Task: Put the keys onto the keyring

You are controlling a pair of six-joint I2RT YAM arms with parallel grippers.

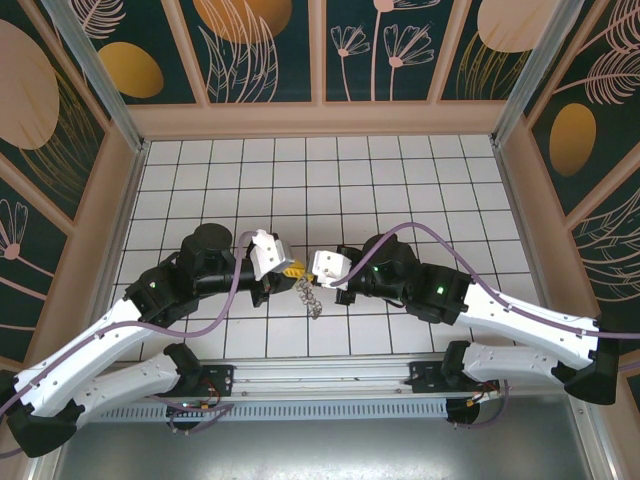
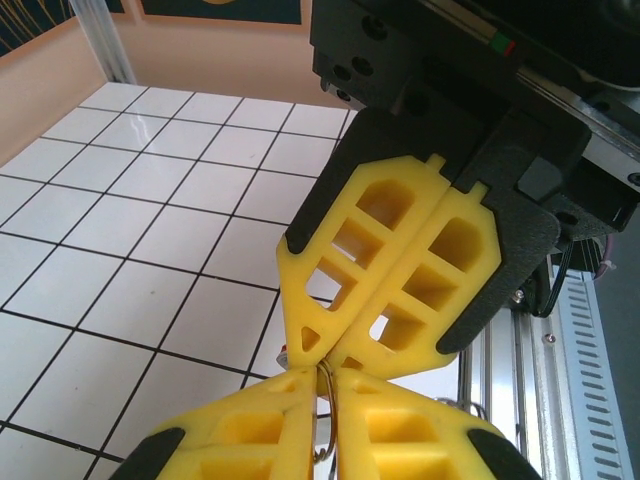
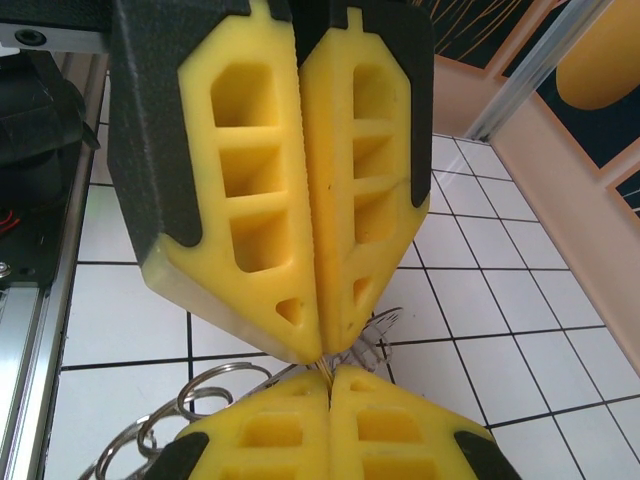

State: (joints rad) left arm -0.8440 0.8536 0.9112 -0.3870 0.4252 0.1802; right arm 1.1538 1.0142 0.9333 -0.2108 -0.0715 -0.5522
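Observation:
Both grippers meet tip to tip above the tiles in the middle of the table. My left gripper (image 1: 289, 268) (image 2: 328, 378) is shut on a thin metal loop of the keyring (image 2: 330, 398), which runs upright between its yellow fingers. The rest of the keyring (image 1: 310, 297) hangs below as a strand of linked rings (image 3: 195, 398). My right gripper (image 1: 304, 271) (image 3: 328, 372) is shut, with a thin metal sliver pinched at its tips. Beside those tips in the left wrist view peeks the small red head of the keys (image 2: 284, 352), mostly hidden behind a finger.
The white tiled floor (image 1: 420, 180) stretches to the back and sides, bounded by tan walls (image 1: 320, 118). An aluminium rail (image 1: 320, 375) with the arm bases runs along the near edge, in front of the grippers.

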